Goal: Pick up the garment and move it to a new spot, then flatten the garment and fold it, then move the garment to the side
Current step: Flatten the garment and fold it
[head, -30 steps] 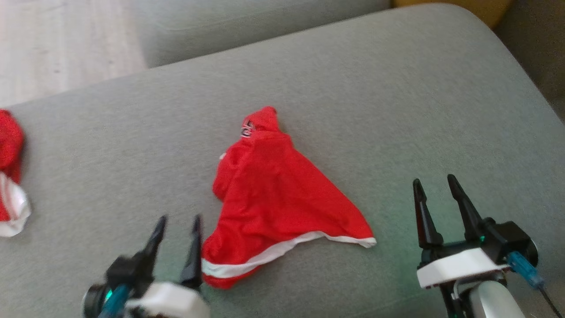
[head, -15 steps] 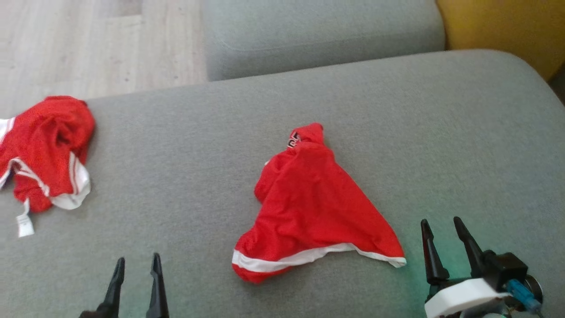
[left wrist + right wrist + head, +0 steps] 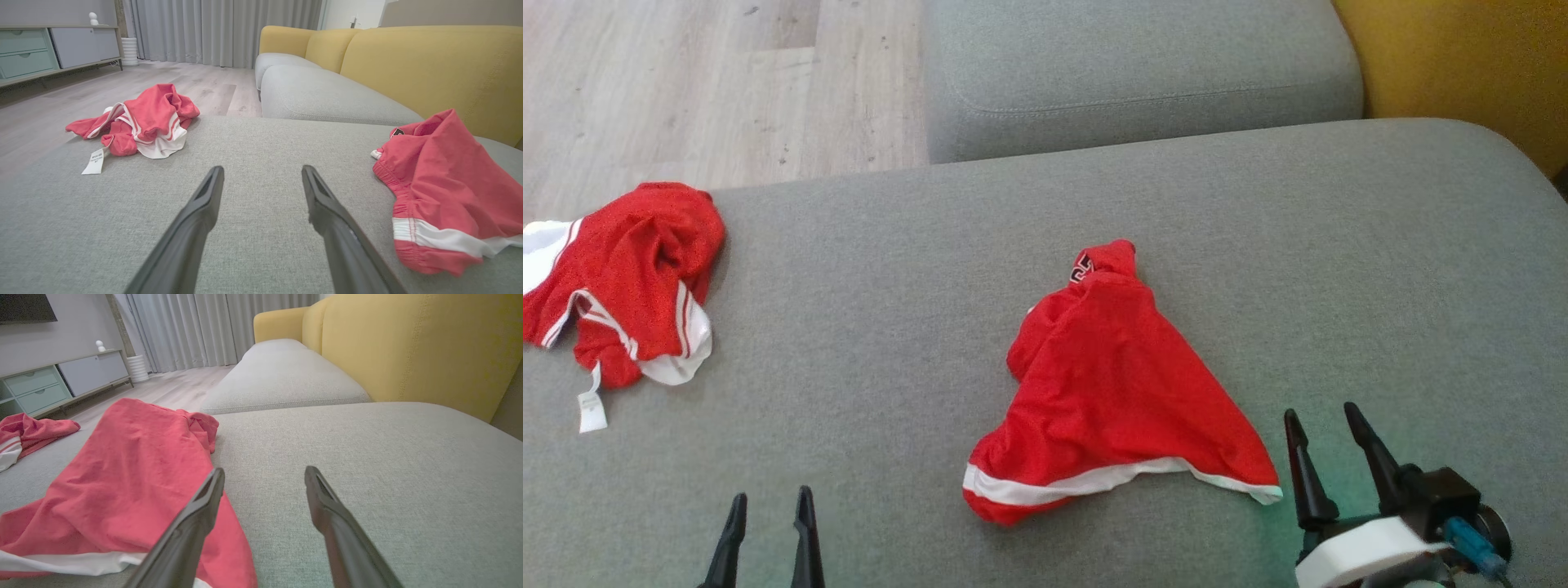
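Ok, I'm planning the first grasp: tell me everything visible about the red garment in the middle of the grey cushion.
The red garment looks like thin, matte shorts, crumpled into a rough triangle. A white band runs along its near edge; a small dark logo patch shows at the far tip. It lies on the grey cushion, with the open right claw close beside its near right corner, apparently not touching.
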{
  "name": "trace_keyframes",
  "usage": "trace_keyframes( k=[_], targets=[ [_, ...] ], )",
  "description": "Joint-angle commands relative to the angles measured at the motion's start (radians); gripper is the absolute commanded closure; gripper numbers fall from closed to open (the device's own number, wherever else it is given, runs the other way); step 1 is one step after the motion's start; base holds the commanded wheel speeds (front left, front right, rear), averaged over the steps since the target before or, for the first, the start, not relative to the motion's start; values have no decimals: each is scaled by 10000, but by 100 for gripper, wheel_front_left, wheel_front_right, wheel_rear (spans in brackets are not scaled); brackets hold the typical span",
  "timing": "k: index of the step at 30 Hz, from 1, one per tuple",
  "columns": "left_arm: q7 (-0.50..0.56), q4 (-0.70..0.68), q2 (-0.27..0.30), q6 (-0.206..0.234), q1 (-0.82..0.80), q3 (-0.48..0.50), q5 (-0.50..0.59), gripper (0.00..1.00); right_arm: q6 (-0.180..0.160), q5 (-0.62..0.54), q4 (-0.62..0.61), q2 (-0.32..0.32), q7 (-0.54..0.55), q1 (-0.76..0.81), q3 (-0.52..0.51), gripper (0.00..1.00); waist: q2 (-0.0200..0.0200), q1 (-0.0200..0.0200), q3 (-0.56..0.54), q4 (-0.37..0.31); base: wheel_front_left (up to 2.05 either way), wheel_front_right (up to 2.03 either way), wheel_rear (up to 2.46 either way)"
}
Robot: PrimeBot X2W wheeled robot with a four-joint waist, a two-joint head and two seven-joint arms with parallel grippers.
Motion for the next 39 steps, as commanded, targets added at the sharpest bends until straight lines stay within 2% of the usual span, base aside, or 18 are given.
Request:
trace_keyframes(
  k=[1,5,7,10,16,22,31,32,34,35,37,39],
  targets=[
    [-123,-294,-129,-154,-284,531,201,0,-7,-17,-326,-47,-111,-262,347,0,-1,1,4,-70,0,0,0],
    [-123,-443,-302,-566,-262,620,344,0,-7,-162,-287,-47,-111,-159,514,0,-1,1,11,-188,0,0,0],
    [-123,-362,-348,-899,-222,306,241,0,-7,-245,-198,-47,176,3,617,0,-1,1,98,-262,0,0,0],
    [-10,51,-139,-1097,-284,-297,10,0,-7,-467,-238,-47,996,193,880,0,-1,1,251,-359,0,0,0],
    [1154,261,356,-1189,-894,-1572,-1189,0,-7,-620,-129,-47,2327,176,1300,0,-1,1,800,-480,0,0,0],
    [1380,178,875,-1193,-1312,-2142,-1812,0,-7,-447,98,-47,2471,-179,1351,0,-1,1,1125,-498,0,0,0],
    [1442,280,1138,-1195,-1587,-2569,-2337,0,-7,-457,381,-47,2343,-517,1212,0,-1,1,1343,-433,0,0,0],
    [1444,283,1168,-1195,-1609,-2616,-2387,0,-7,-454,401,-47,2339,-546,1187,10,-1,1,1356,-428,0,0,0],
    [1454,278,1213,-1195,-1654,-2736,-2515,0,-7,-435,415,-47,2257,-623,1104,47,-1,1,1377,-424,0,0,0],
    [1452,269,1226,-1195,-1677,-2793,-2615,0,-7,-419,436,-47,2238,-657,1078,71,-1,1,1387,-425,0,0,0],
    [1449,257,1275,-1195,-1741,-2899,-2771,0,-7,-336,470,-47,2200,-746,1028,100,-1,1,1405,-432,0,0,0],
    [1478,231,1339,-1196,-1825,-3086,-2945,0,-7,-312,508,-47,2187,-845,1017,100,-1,1,1422,-447,0,0,0]
  ],
)
